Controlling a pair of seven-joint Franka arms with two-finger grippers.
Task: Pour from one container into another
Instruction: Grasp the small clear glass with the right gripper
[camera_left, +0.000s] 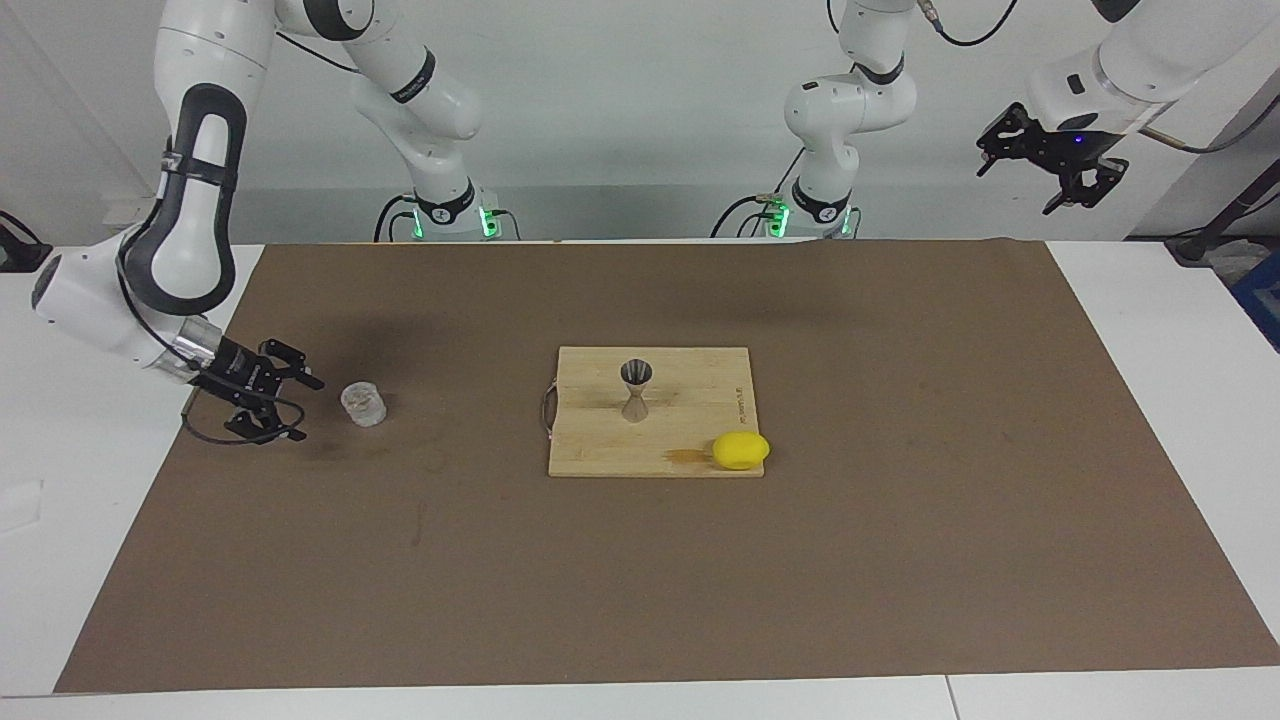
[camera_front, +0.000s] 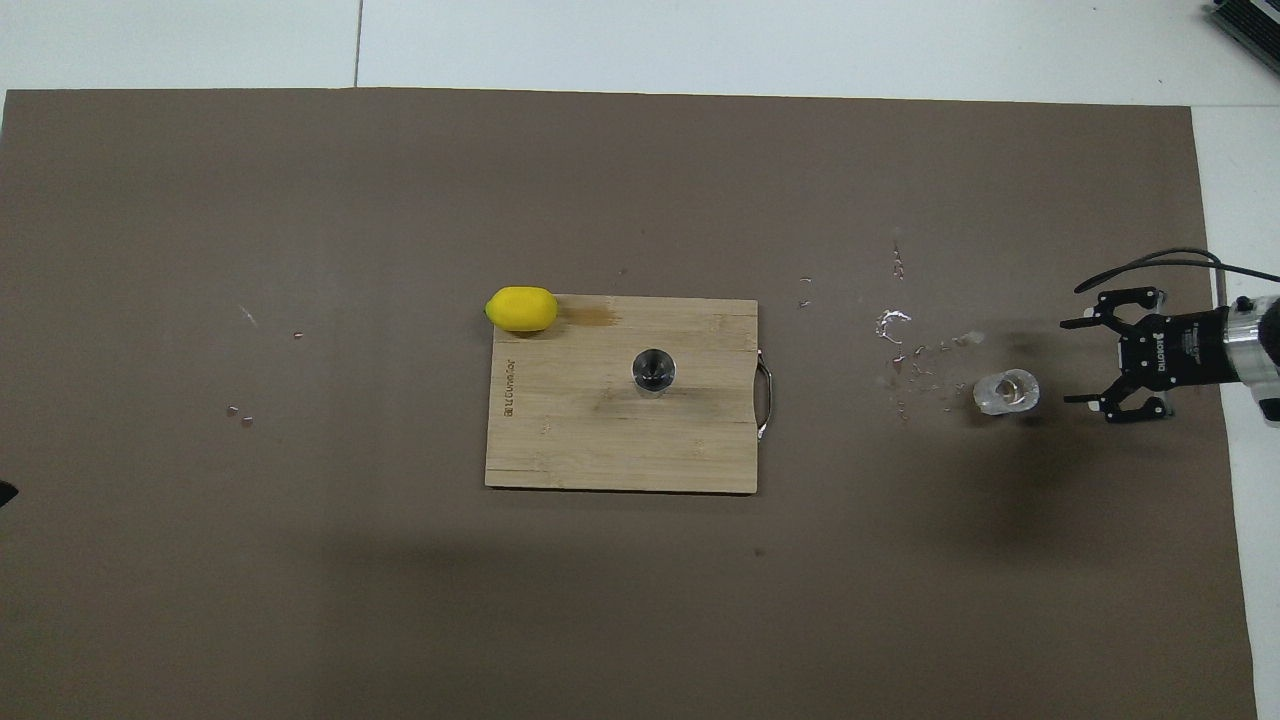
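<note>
The small clear glass cup (camera_left: 363, 403) (camera_front: 1006, 392) stands upright on the brown mat toward the right arm's end of the table. My right gripper (camera_left: 307, 410) (camera_front: 1070, 362) is low over the mat just beside the cup, open, its fingers pointing at the cup without touching it. The silvery hourglass jigger (camera_left: 636, 390) (camera_front: 653, 370) stands upright in the middle of the wooden cutting board (camera_left: 700, 375) (camera_front: 600, 450). My left gripper (camera_left: 1030, 175) hangs open and empty, high above the table corner by its own base.
A yellow lemon (camera_left: 740, 450) (camera_front: 521, 309) lies at the board's corner farthest from the robots, toward the left arm's end. Small wet drops (camera_front: 890, 325) dot the mat between the cup and the board. The board's metal handle (camera_front: 766, 400) faces the cup.
</note>
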